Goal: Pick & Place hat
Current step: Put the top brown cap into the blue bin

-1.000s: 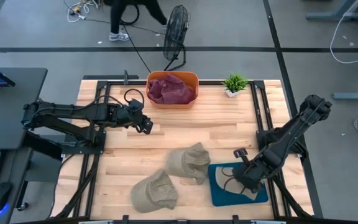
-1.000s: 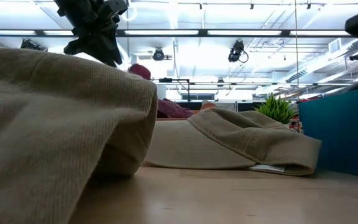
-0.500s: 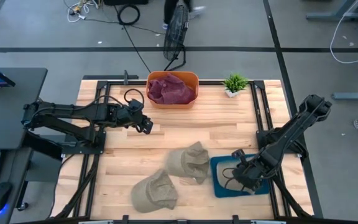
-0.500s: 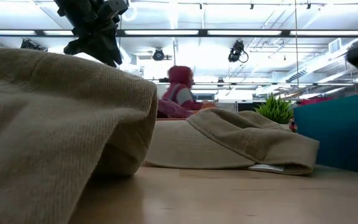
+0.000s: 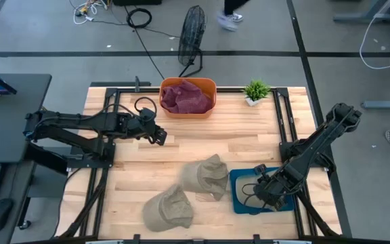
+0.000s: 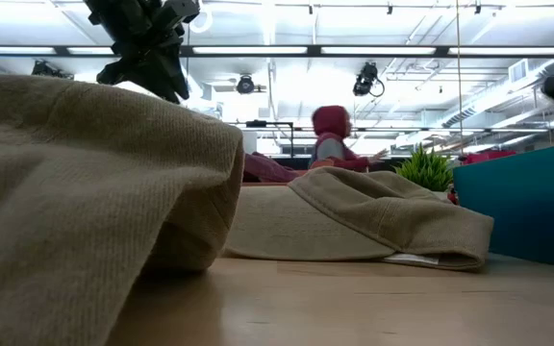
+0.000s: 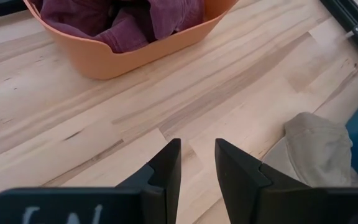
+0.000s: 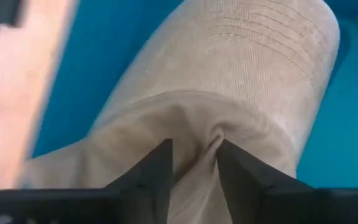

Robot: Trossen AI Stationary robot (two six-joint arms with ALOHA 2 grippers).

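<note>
Orange basket point(image 5: 188, 102) of maroon cloth point(image 5: 187, 97), potted plant point(image 5: 256, 91), floor fan point(image 5: 192, 34)

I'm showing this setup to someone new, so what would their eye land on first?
Probably the right end effector, down at the near right of the table, opening over a tan hat in a blue bin. Next, two more tan hats lying mid-table beside the bin, and the orange basket of maroon cloth at the far edge. The left end effector hovers open over bare wood.
</note>
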